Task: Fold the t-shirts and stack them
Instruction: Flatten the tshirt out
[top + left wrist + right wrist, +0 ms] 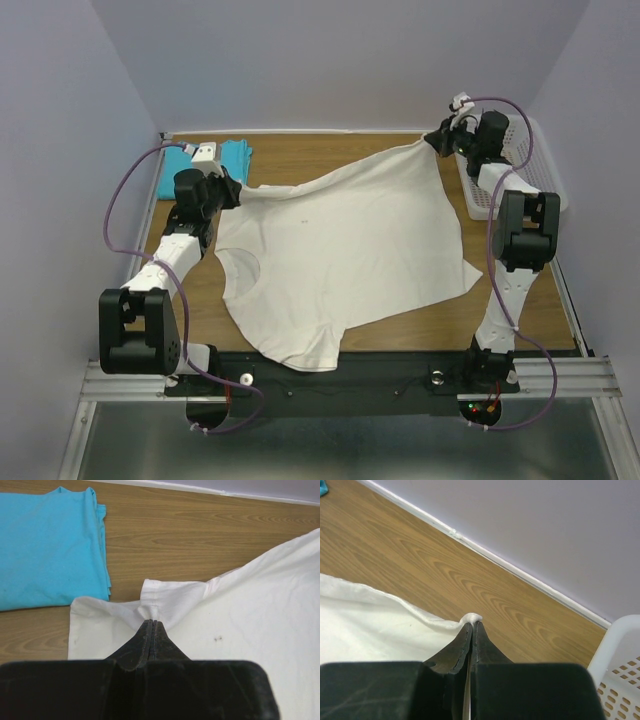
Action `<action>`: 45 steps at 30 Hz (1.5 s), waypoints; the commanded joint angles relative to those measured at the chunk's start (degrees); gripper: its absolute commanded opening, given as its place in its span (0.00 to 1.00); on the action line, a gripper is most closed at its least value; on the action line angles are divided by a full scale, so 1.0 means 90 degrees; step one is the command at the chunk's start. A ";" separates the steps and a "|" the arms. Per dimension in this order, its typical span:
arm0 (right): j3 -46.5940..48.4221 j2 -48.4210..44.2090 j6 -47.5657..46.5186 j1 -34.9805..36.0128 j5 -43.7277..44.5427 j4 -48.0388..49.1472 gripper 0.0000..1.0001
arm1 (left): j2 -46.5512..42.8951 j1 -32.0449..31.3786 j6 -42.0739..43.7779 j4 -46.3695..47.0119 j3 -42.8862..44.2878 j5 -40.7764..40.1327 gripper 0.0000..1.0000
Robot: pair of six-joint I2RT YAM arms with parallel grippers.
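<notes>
1. The folded turquoise cotton t-shirt [238, 158] lies flat at the upper left of the top view, on the wooden table [330, 155]. It looks light and limp. The layers would likely slide apart unless lifted from underneath or by a pinch through all of them.
2. The left end effector [151, 622] sits just right of the turquoise shirt. It is fully closed, pinching a small bunched tuck at one corner of the large cream cotton t-shirt [340, 240].
3. The cream shirt spreads across the middle of the table. Its near hem droops over the bottom edge and its far edge is drawn out between the two arms. The cloth seems thin, soft and floppy, with no stiffness to hold a crease. Corners, hems and shoulder seams look like the best places to grip. A pinch in the middle would probably only gather wrinkles.
4. The right end effector [474, 622], at the upper right of the top view, is also fully closed, with a nub of the cream shirt's corner caught between its tips.
5. The white perforated plastic basket [540, 170] stands at the far right, beside that arm.
6. No brand, label or legible writing shows anywhere. Only a tiny dark speck [218, 639] marks the cream cloth.
</notes>
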 commanded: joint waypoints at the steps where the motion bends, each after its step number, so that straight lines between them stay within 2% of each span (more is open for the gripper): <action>1: 0.0240 -0.0077 -0.0586 -0.0073 -0.0053 -0.0001 0.01 | -0.0275 -0.0017 -0.0067 0.0163 0.0197 -0.0078 0.00; 5: 0.0191 -0.0126 -0.0538 -0.0073 0.0093 0.0038 0.01 | -0.0304 0.0022 -0.0174 0.0173 0.0285 -0.0224 0.00; 8: 0.0210 -0.0175 0.0075 -0.0083 0.0191 0.0097 0.01 | -0.0314 0.0090 -0.0321 0.0192 0.0363 -0.0332 0.00; 12: 0.0268 -0.0253 0.1568 -0.0092 0.0581 0.0010 0.00 | -0.0266 0.0217 -0.0536 0.0153 0.0587 -0.0488 0.00; 17: 0.0415 -0.0283 0.2701 -0.0083 0.0660 -0.0196 0.01 | -0.0080 0.0237 -0.0721 0.0143 0.0929 -0.0362 0.00; 26: 0.0523 -0.0351 0.4002 -0.0083 0.1304 -0.0704 0.01 | 0.0106 0.0442 -0.0761 0.0085 0.1252 -0.0342 0.00; 31: 0.0659 -0.0322 0.4179 -0.0083 0.1421 -0.0733 0.01 | 0.0223 0.0500 -0.0761 0.0104 0.1330 -0.0302 0.00; 36: 0.0698 -0.0312 0.3916 -0.0083 0.1431 -0.0723 0.00 | 0.0389 0.0559 -0.0761 0.0133 0.1447 -0.0341 0.00; 45: 0.0981 -0.0253 0.3583 -0.0083 0.0924 -0.0616 0.01 | 0.0594 0.0598 -0.0770 0.0212 0.1652 -0.0302 0.00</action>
